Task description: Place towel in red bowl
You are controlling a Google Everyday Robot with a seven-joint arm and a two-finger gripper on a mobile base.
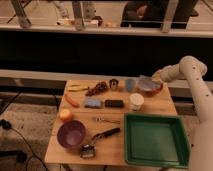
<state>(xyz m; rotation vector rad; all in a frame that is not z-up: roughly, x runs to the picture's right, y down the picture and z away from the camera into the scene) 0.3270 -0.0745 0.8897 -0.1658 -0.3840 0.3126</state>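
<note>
Pincer: the pincer (155,78) sits at the end of the smooth white tube arm (186,70), closed well above the far right rim of the red bowl and up against the cloth. Whether it pinches the cloth cannot be made out.
Towel: the towel (144,82) is a soft, crumpled, pale blue-grey cloth over the red bowl.
Red bowl: the red bowl (152,90) is small, round and glossy red-orange, at the desk's far right corner.
Desk: the desk (159,106) is a rectangular top of pale wood.
Near the bowl: a white cup (136,101), cylindrical and matt, stands just in front; a pale blue cup (130,84) stands beside it to the left.
Middle row: a blue sponge (92,103), a porous rectangle, lies next to a black block (114,103).
Front: a round purple bowl (71,134) sits at the left; a green tray (155,141), a rectangular plastic one with a raised rim, sits at the right.
</note>
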